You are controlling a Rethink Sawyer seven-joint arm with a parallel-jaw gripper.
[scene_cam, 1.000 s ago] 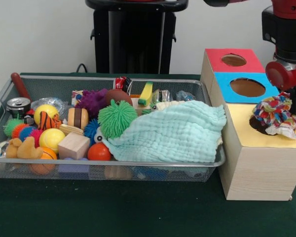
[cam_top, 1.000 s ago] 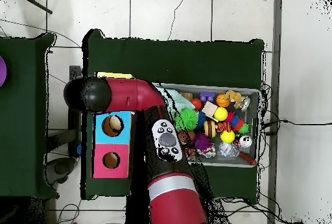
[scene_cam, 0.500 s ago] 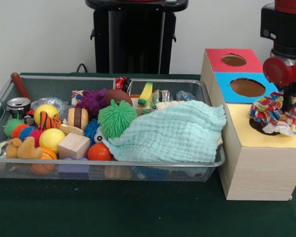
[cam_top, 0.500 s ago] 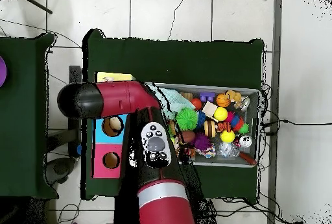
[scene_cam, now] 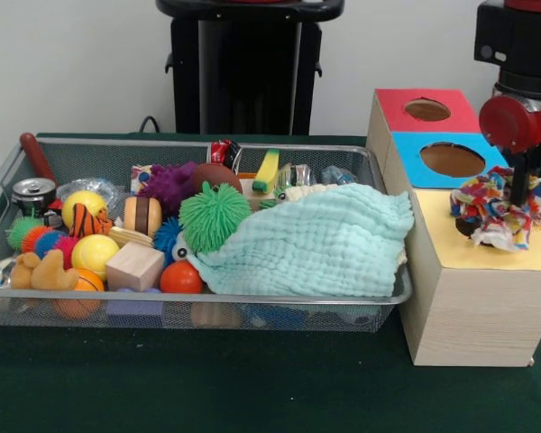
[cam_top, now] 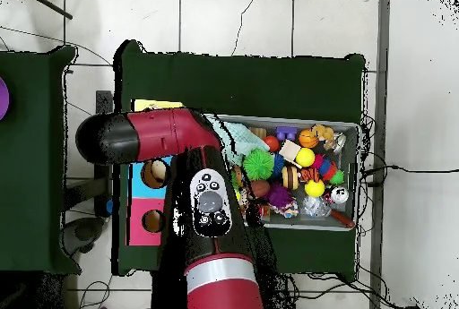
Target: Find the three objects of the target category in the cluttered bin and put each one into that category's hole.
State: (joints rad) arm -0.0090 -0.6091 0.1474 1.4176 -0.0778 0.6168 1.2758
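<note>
Front view is showing the pincer (scene_cam: 519,200) pinching the confetti wrapper (scene_cam: 496,206), seemingly light, soft and crinkly, over the hole (scene_cam: 470,225).

You won't find any text, label, brand, number or sign that can be read in either view. The small red can (scene_cam: 221,151) at the far wall of the bin (scene_cam: 252,297) carries light markings, but you can't make them out. The silver tin (scene_cam: 32,192) at its end shows no legible print either.
</note>
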